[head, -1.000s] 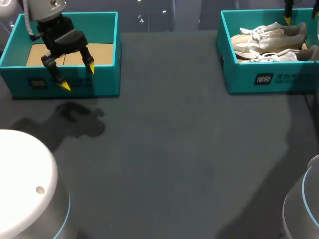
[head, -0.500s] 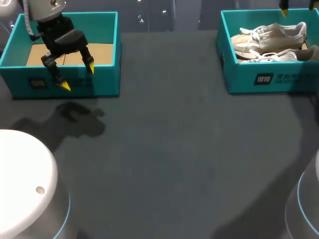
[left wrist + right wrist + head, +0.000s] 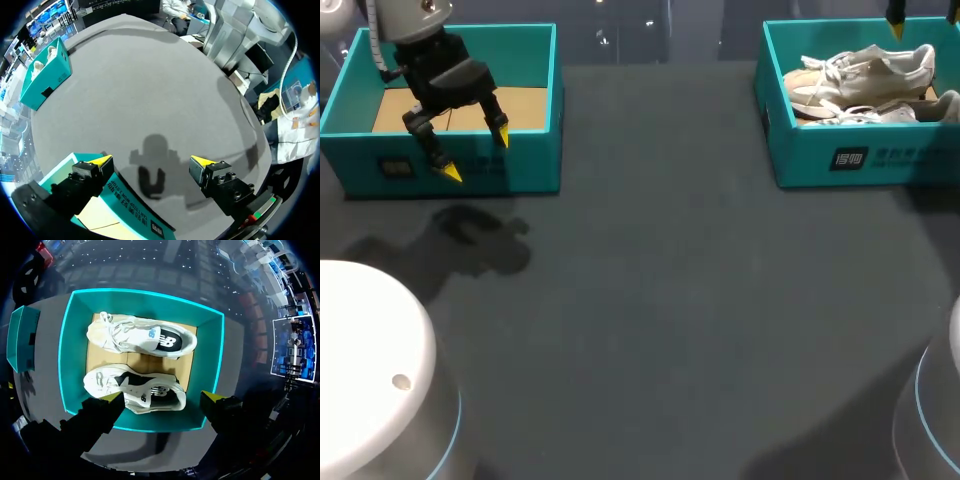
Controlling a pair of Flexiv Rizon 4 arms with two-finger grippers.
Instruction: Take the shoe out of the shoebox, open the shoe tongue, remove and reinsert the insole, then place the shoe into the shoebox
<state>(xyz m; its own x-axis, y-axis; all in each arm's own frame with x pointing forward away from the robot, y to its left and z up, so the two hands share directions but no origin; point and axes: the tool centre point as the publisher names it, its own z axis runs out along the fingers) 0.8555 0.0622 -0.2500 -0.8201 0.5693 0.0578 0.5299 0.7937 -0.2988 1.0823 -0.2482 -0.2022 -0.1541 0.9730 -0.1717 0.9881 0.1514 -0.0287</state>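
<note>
1. We are holding our left gripper above the front wall of a teal box, which is sitting at the far left of the table. Its two yellow-tipped fingers are standing wide apart.
2. In the left wrist view, one finger is hanging over a corner of that teal box and the other over the grey table beside it. The gripper's shadow is falling on the table ahead of the fingers.
3. We are keeping our right gripper high over the shoebox, which is standing at the far right of the table, well apart from the teal box. Its fingers are spread wide and are not touching the shoes below.
4. Both shoes are lying inside the shoebox on its cardboard floor, side by side and just beside each other.
5. The near shoe is lying under the right gripper, roughly between its two tips. The far shoe is lying ahead of it, closer to the opposite wall.
6. Both shoes seem to be resting on their sides with the toes pointing the same way, though from this height we cannot be sure.
7. In the head view, both yellow tips of the right gripper are showing, at the far edge above the shoebox.
</note>
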